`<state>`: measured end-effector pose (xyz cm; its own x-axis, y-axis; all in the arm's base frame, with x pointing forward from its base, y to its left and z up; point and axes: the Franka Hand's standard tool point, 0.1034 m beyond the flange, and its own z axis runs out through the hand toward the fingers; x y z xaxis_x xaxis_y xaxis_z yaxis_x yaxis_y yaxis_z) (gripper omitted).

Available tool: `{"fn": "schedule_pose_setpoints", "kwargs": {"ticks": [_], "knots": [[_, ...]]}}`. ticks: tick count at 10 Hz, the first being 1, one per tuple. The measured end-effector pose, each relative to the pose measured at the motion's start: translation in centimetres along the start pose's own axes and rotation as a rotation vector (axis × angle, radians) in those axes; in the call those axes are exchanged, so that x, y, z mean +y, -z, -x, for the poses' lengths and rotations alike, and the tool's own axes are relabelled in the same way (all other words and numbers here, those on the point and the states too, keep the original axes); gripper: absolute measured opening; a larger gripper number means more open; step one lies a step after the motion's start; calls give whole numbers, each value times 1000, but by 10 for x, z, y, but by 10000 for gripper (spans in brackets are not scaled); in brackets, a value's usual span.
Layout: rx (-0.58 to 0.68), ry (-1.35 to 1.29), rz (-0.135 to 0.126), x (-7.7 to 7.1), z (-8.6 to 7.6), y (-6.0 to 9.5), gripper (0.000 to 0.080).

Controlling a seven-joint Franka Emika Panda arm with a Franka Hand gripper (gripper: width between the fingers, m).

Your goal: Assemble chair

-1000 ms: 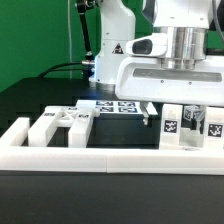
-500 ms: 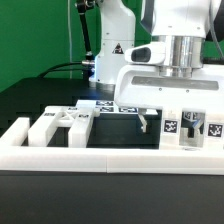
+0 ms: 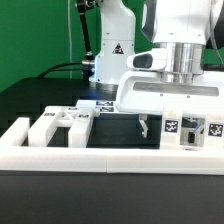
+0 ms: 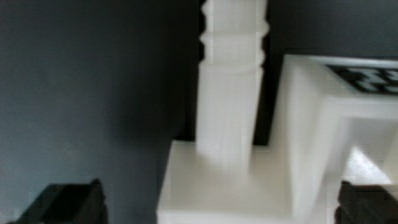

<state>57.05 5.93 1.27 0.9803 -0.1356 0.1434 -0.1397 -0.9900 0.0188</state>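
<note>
Loose white chair pieces stand along the front rail. My gripper [image 3: 173, 118] hangs open over the tagged pieces [image 3: 187, 136] at the exterior view's right. One pale grey finger [image 3: 145, 126] shows beside them; the other is hidden behind them. In the wrist view a white flat piece with an upright ridged post [image 4: 228, 90] lies between my fingertips [image 4: 71, 204], and my gripper [image 4: 222, 206] straddles its base without touching it. A white panel with a tag [image 4: 338, 110] stands right beside the post.
A long low white border rail [image 3: 100, 158] runs across the front. More white chair pieces [image 3: 55, 125] stand at the exterior view's left. The marker board [image 3: 103, 105] lies behind them, near the arm's base. The table is black.
The gripper has come down toward the tagged pieces at the exterior view's right, staying open. The pieces have not moved.
</note>
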Motion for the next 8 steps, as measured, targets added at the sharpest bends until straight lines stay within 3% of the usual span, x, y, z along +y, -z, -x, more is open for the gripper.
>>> {"fn": "schedule_pose_setpoints", "kwargs": {"ticks": [1,3,8], "knots": [[0,0,0,0,0,0,621],[0,0,0,0,0,0,353],[4,-1,-1,0,-2,2,333]]}}
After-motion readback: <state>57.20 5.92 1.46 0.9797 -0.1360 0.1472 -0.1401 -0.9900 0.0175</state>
